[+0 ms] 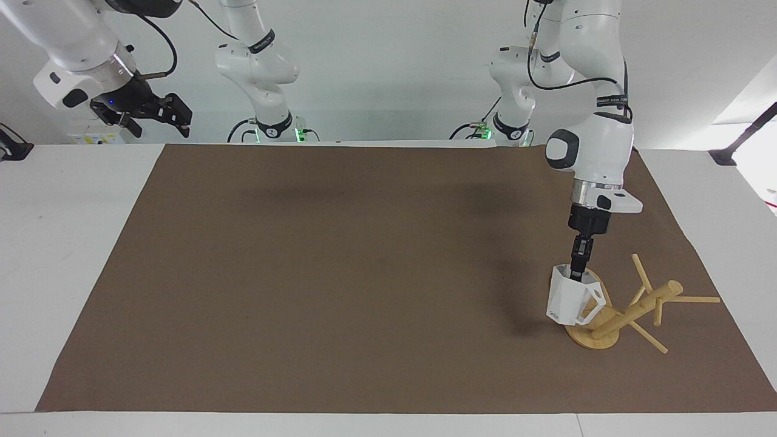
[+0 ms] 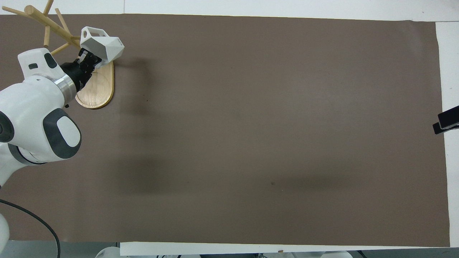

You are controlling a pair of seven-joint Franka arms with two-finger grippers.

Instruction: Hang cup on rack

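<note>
The white faceted cup (image 1: 566, 301) hangs upright from my left gripper (image 1: 578, 271), which is shut on its rim. The cup is just above the oval base (image 1: 590, 338) of the bamboo rack, at the left arm's end of the table. Its angular handle (image 1: 593, 307) points at the rack's post (image 1: 638, 309) and is close to the post's lower part. Thin pegs (image 1: 695, 299) stick out near the post's top. In the overhead view the cup (image 2: 105, 48), left gripper (image 2: 89, 58) and rack base (image 2: 96, 91) show too. My right gripper (image 1: 145, 116) is open, empty and raised at the right arm's end.
A brown mat (image 1: 364, 273) covers most of the white table (image 1: 61, 243). My two arm bases (image 1: 267, 121) stand at the table's robot end. A dark tip of the right gripper (image 2: 445, 123) shows at the mat's edge in the overhead view.
</note>
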